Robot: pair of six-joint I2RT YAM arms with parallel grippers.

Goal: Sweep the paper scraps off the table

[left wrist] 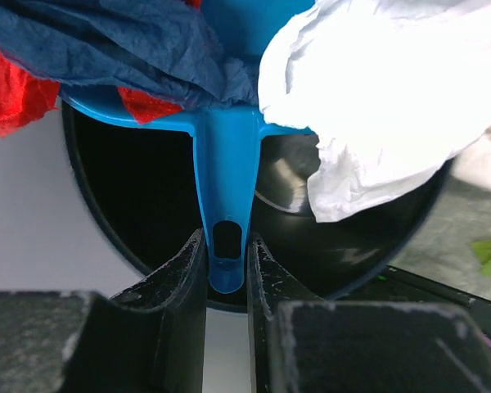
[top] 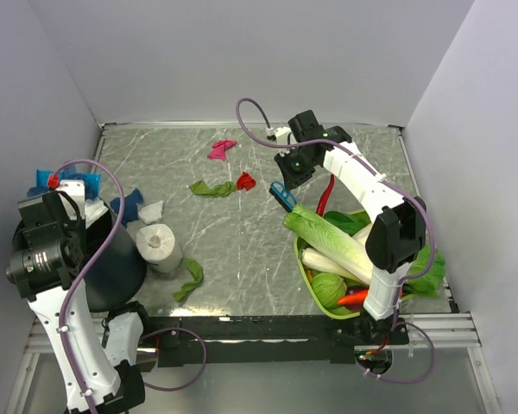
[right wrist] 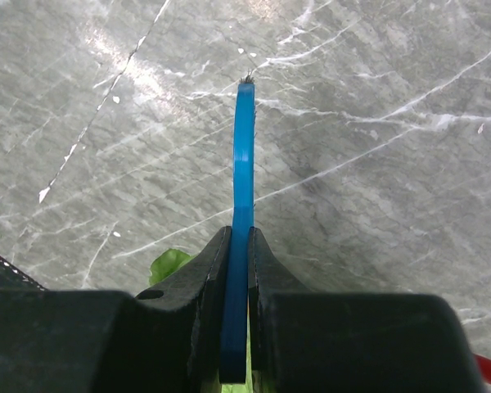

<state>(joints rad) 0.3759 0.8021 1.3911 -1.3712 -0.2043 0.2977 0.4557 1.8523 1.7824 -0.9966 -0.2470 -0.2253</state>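
Several scraps (top: pixel 245 180) lie unswept on the bench (top: pixel 242 250); my left pincer (left wrist: pixel 227 246) clenches the loaded dustpan (left wrist: pixel 229 147), my right pincer (right wrist: pixel 238 237) a blue tool (right wrist: pixel 244 155).

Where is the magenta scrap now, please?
Top view: the magenta scrap lies far back on the table, left of the right claw, beyond the red scrap.

Left pincer (left wrist: pixel 227 246) clamps a blue handle (left wrist: pixel 227 155), arm (top: pixel 47 259) folded back — right pincer (right wrist: pixel 242 239), arm (top: pixel 363 177) outstretched, clamps a blue strip (right wrist: pixel 244 147).
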